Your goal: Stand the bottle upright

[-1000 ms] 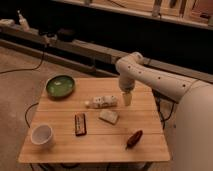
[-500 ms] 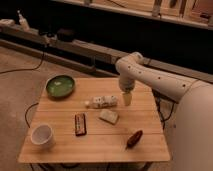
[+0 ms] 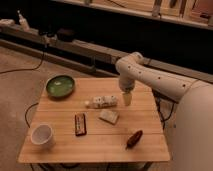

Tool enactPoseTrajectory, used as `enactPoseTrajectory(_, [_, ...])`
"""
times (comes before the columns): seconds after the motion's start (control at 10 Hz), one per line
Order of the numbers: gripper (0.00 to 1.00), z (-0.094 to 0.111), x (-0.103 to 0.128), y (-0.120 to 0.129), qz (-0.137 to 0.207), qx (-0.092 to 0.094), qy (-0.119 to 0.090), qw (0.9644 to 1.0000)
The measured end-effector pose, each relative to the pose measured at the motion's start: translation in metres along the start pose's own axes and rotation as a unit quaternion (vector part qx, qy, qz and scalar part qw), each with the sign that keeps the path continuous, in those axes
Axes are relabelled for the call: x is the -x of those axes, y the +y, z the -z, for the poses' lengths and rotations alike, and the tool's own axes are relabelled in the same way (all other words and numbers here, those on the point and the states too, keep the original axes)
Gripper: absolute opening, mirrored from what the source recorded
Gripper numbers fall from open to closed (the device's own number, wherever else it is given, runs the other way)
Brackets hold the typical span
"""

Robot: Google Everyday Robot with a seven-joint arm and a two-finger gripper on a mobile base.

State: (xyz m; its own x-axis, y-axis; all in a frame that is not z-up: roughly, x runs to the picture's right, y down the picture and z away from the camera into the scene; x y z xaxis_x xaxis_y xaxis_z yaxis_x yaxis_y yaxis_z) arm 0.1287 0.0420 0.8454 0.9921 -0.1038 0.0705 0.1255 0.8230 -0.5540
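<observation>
Nothing has moved since a moment ago: the bottle [image 3: 102, 102] lies on its side near the middle of the table [image 3: 100, 147], and my gripper [image 3: 127, 99] hangs just beside it at its 3 o'clock, spread wide and holding nothing. I think I am waiting well above the table near that end so I can grab the bottle and tip it up. The pale block [image 3: 109, 116] sits near at its 5 o'clock, the candy bar [image 3: 80, 124] at 7, the green bowl [image 3: 60, 85] at 10 and the white cup [image 3: 42, 135] far off at 8, so there is room to work.
</observation>
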Motion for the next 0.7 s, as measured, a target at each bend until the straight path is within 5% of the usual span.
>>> enactPoseTrajectory(0.3, [0.8,0.002,-0.002,-0.003,0.008,-0.004,0.01,0.9999])
enactPoseTrajectory(0.7, [0.8,0.016,0.052,-0.036,0.113,-0.024,0.054,0.9918])
